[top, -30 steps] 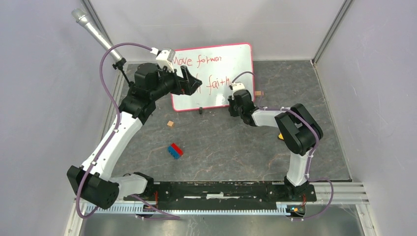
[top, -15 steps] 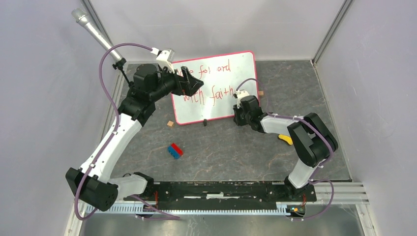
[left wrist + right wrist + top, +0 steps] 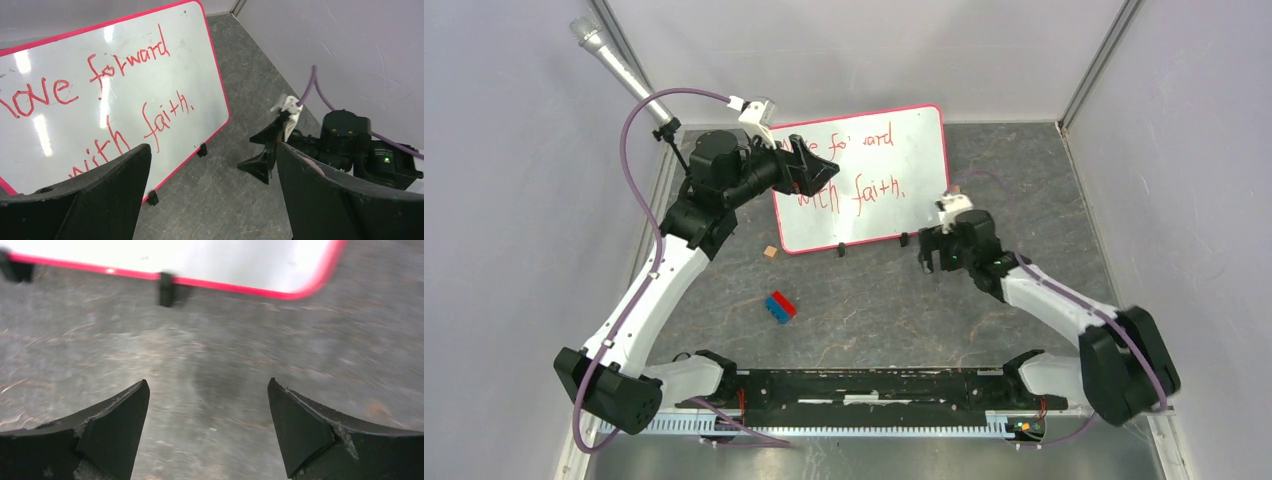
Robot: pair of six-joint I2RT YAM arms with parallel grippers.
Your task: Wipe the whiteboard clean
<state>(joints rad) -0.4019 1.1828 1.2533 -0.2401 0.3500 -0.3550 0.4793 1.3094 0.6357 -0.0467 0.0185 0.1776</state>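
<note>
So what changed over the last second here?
The right gripper drew back from the lower right edge of the whiteboard toward the near right and now hangs open, apart from it. The board's lower edge slid nearer to the arms early on, then settled. The left gripper stayed open over the board's left part. The red writing is unerased, and the red and blue block did not move.

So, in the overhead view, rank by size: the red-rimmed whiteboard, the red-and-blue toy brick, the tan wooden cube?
Largest to smallest:
1. the red-rimmed whiteboard
2. the red-and-blue toy brick
3. the tan wooden cube
</note>
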